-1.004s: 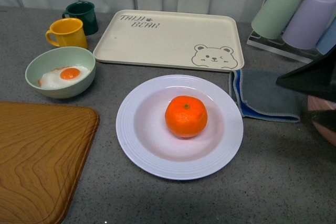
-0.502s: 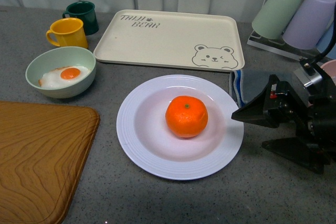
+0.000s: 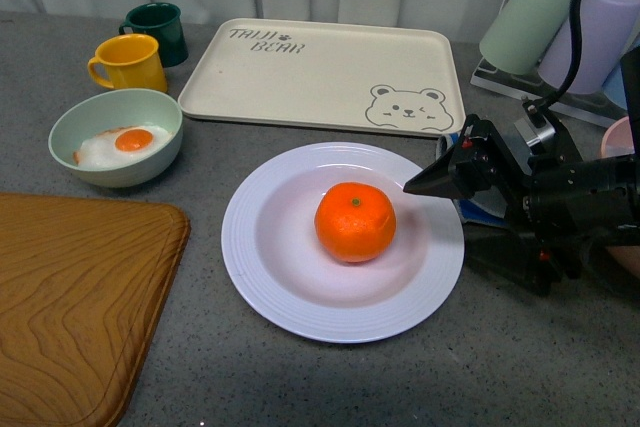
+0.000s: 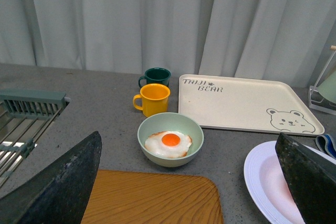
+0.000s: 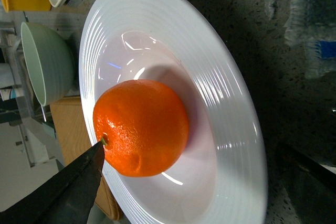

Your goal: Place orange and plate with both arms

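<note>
The orange (image 3: 355,222) sits in the middle of the white plate (image 3: 250,247) at the table's centre. My right gripper (image 3: 440,219) is open at the plate's right rim, its upper finger tip over the rim and close to the orange, not touching it. In the right wrist view the orange (image 5: 142,127) lies on the plate (image 5: 231,114) ahead of the open gripper's (image 5: 191,150) spread fingers. My left gripper (image 4: 188,139) is open and empty, out of the front view; its wrist view shows the plate's edge (image 4: 260,182), with the orange hidden.
A cream bear tray (image 3: 320,72) lies behind the plate. A green bowl with a fried egg (image 3: 115,137), a yellow mug (image 3: 130,62) and a dark green mug (image 3: 160,29) stand at the back left. A wooden board (image 3: 70,297) is front left. A blue-grey cloth (image 3: 455,162) and a cup rack (image 3: 530,17) are on the right.
My right gripper has come in from the right edge toward the plate and now reaches over its right rim. The orange and plate have not moved.
</note>
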Available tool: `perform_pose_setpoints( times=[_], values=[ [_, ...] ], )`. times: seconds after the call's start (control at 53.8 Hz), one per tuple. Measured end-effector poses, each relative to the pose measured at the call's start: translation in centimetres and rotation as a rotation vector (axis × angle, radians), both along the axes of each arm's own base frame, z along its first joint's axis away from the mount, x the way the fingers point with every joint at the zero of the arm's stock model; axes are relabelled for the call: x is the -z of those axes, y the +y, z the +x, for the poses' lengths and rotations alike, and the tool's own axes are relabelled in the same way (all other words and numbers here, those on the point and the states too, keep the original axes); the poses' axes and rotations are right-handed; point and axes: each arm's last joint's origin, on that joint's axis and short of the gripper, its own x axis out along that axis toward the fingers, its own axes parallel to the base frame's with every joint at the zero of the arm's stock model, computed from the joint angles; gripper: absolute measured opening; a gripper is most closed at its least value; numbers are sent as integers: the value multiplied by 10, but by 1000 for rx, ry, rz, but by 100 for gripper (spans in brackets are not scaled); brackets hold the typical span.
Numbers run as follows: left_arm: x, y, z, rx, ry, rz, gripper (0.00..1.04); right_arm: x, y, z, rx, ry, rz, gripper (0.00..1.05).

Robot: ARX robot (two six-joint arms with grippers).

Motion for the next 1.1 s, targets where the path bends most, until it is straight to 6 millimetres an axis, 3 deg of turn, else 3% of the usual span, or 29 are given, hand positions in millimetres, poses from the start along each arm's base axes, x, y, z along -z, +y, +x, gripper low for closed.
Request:
perform_pose_setpoints(
  times=[0.65, 1.096],
  values=[
    [0, 0, 0, 0, 0, 0, 98, 14, 13, 11, 73, 104, 67, 94],
    [0, 0, 0, 0, 0, 0, 98, 22, 13, 11, 102, 179, 39, 27]
  ],
)
